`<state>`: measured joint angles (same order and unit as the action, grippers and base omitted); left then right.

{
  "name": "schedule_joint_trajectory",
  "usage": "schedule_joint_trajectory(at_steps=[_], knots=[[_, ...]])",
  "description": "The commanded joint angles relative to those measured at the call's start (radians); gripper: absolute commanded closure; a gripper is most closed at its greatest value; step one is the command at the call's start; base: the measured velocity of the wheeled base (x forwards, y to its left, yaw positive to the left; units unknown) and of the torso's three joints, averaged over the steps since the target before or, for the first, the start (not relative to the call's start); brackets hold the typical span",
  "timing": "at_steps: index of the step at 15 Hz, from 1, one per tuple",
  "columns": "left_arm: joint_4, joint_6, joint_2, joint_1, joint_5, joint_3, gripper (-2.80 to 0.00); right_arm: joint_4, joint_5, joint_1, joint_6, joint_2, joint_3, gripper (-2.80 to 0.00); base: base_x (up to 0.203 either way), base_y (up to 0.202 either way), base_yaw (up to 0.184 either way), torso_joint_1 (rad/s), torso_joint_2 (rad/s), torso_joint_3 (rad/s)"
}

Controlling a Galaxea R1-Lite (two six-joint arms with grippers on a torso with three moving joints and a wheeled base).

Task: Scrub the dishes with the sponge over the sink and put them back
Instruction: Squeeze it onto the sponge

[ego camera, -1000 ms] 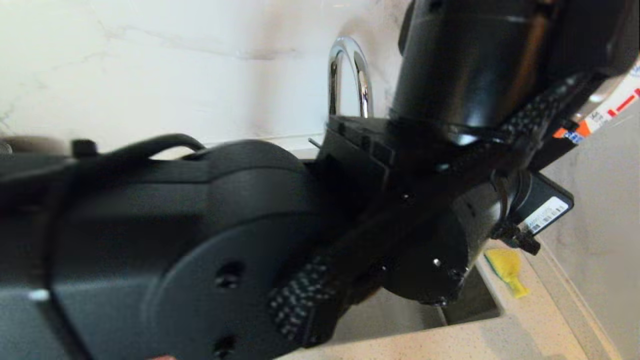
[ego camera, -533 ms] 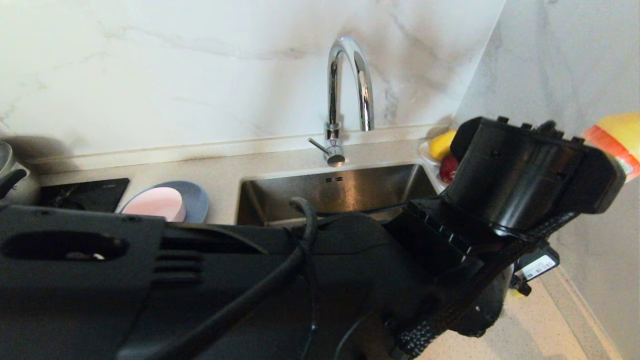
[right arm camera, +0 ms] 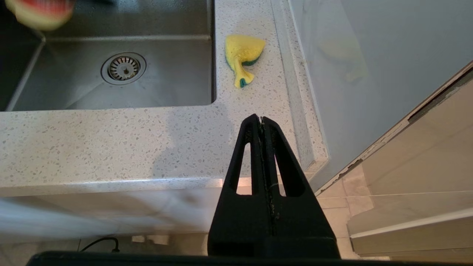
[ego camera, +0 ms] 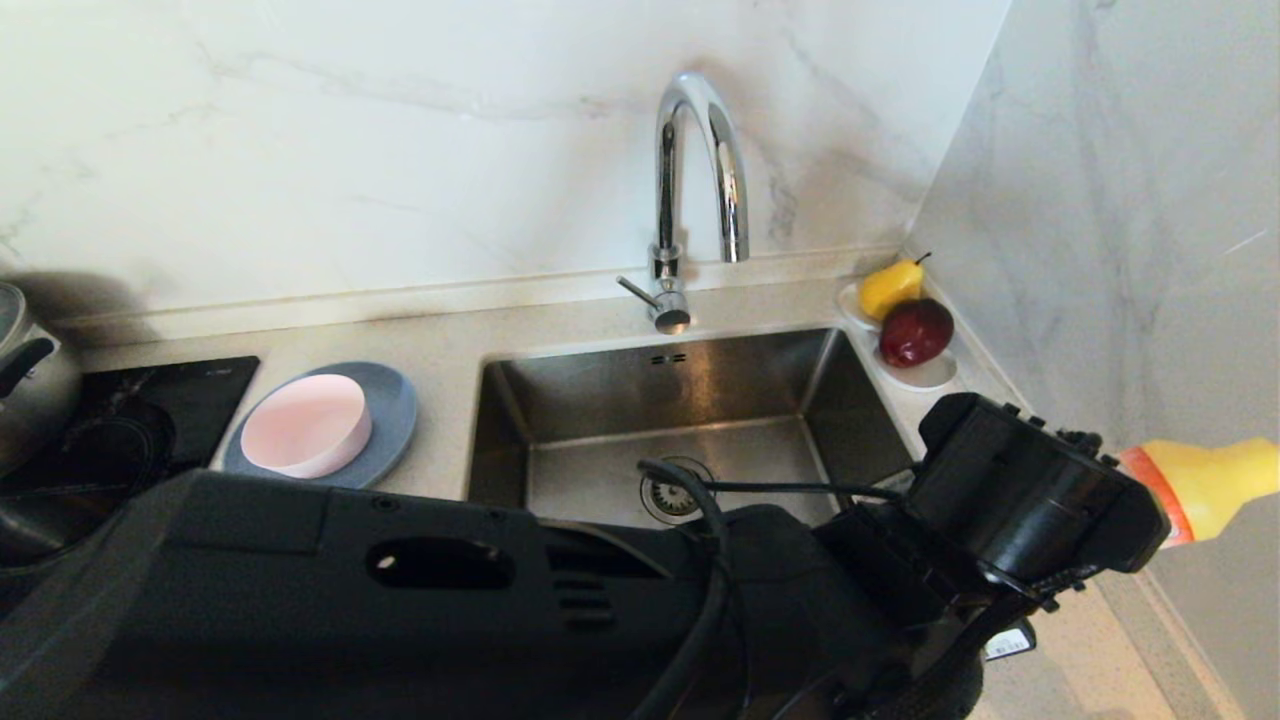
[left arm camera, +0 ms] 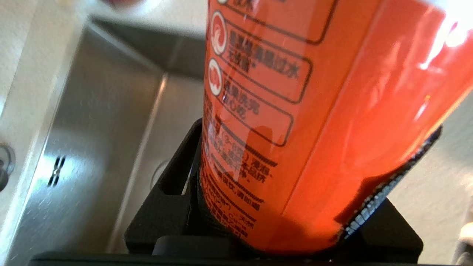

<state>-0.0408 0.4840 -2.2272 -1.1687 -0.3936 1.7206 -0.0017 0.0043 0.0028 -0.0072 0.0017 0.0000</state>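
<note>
My left gripper [left arm camera: 295,166] is shut on an orange and yellow detergent bottle [left arm camera: 314,111]. In the head view the bottle [ego camera: 1215,490] lies nearly level, out past the sink's right rim, and the left gripper [ego camera: 1140,510] is mostly hidden behind its wrist. The steel sink [ego camera: 600,400] holds no dishes. A pale pink bowl [ego camera: 305,425] sits on a grey-blue plate [ego camera: 395,400] on the counter left of the sink. The yellow and green sponge [right arm camera: 242,55] lies crumpled on the counter to the right of the sink [right arm camera: 111,88]. My right gripper [right arm camera: 260,120] hangs shut and empty over the counter's front edge.
A chrome faucet [ego camera: 690,170] rises behind the sink. A white dish [ego camera: 930,375] with a pear [ego camera: 890,285] and a red apple [ego camera: 915,330] stands at the back right corner. A pot [ego camera: 30,370] sits on the black cooktop [ego camera: 170,390]. A wall closes the right side.
In the head view the left arm has dropped from filling the picture to its lower part, carrying the bottle down and to the right. The sink, bowl and plate have come into sight.
</note>
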Motion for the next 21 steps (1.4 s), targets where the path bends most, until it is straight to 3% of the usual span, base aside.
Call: schedule_joint_trajectory(at_steps=[1,6,10,16,21], knots=[[0.016,0.022,-0.029,0.011,-0.032,0.003,0.00,0.000,0.000,0.000,0.000,0.000,0.000,0.00,0.000,0.000,0.000,0.000,0.00,0.000],[0.102,0.072,-0.090,0.015,-0.040,0.073,0.00,0.000,0.000,0.000,0.000,0.000,0.000,0.00,0.000,0.000,0.000,0.000,0.00,0.000],[0.273,0.073,-0.117,0.021,-0.051,0.137,0.00,0.000,0.000,0.000,0.000,0.000,0.000,0.00,0.000,0.000,0.000,0.000,0.00,0.000],[0.406,0.073,-0.184,0.033,-0.164,0.215,0.00,0.000,0.000,0.000,0.000,0.000,0.000,0.00,0.000,0.000,0.000,0.000,0.00,0.000],[0.415,0.074,-0.221,0.044,-0.172,0.215,0.00,0.000,0.000,0.000,0.000,0.000,0.000,0.00,0.000,0.000,0.000,0.000,0.00,0.000]])
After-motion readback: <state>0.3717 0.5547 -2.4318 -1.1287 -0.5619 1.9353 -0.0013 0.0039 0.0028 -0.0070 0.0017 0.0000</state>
